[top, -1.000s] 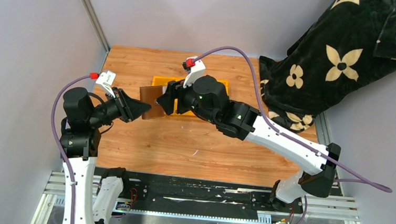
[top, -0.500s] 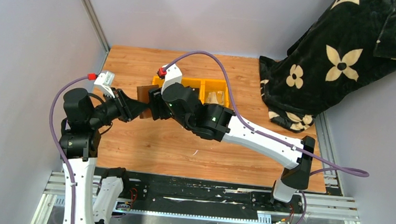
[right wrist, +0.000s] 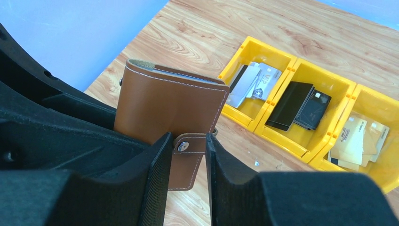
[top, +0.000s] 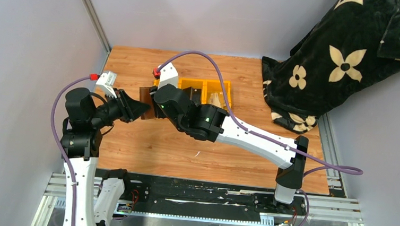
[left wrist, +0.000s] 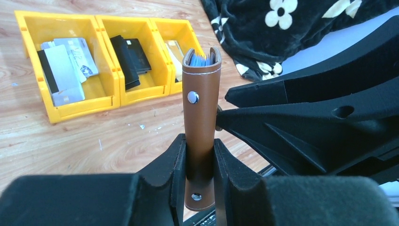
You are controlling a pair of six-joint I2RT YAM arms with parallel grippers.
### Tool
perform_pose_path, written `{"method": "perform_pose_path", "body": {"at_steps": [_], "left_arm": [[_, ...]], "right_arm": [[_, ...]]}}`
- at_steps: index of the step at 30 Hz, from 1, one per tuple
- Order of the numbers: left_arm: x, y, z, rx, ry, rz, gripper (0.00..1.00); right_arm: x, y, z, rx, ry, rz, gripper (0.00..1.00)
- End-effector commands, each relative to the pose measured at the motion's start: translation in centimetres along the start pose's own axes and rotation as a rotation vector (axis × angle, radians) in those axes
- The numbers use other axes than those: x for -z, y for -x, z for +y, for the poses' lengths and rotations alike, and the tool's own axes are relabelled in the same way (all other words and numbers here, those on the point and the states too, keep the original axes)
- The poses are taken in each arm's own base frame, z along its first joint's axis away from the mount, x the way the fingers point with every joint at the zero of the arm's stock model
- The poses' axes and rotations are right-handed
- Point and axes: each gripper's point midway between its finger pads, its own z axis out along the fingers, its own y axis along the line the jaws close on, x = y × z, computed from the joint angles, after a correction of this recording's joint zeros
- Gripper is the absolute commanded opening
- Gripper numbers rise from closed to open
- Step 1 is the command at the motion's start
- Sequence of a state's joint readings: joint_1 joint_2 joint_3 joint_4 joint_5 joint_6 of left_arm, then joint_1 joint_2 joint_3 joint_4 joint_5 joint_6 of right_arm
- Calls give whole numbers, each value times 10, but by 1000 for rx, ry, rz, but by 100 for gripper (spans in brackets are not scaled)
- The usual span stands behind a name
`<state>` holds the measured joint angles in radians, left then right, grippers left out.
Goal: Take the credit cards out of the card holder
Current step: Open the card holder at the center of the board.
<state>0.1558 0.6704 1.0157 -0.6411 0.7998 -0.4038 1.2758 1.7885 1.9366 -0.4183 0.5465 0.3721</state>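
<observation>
Card holder [left wrist: 201, 122] showing smooth brown leather, white stitching, shiny metal snaps [left wrist: 192, 97]. Bins [left wrist: 80, 107] gleaming glossy yellow plastic. Tabletop [left wrist: 70, 141] showing matt wood grain. Blanket [top: 384, 30] looking plush black cloth.

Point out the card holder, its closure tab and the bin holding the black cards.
card holder [left wrist: 201, 117]: left wrist view, brown outer leather below the snap.
closure tab [right wrist: 186, 169]: right wrist view, lower strap end.
middle yellow bin [left wrist: 143, 94]: left wrist view, front wall.
</observation>
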Motion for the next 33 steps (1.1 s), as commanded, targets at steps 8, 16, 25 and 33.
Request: {"method": "perform_pose_path", "body": {"at_steps": [8,16,25,33], "left_arm": [[9,29,-20,-93,-20,-80,0],[11,33,-18,-141,-3,-98,0],[17,30,-41,-160,-105,-77,0],[27,26,-75,-162,-268,-31,0]], "right_arm": [[3,-23,-39,122,-190,53,5],[16,-19,-54,104,-219,34,0],[35,1,-41,-44,146,27,44],[82,5,-3,-31,719,106,64]]}}
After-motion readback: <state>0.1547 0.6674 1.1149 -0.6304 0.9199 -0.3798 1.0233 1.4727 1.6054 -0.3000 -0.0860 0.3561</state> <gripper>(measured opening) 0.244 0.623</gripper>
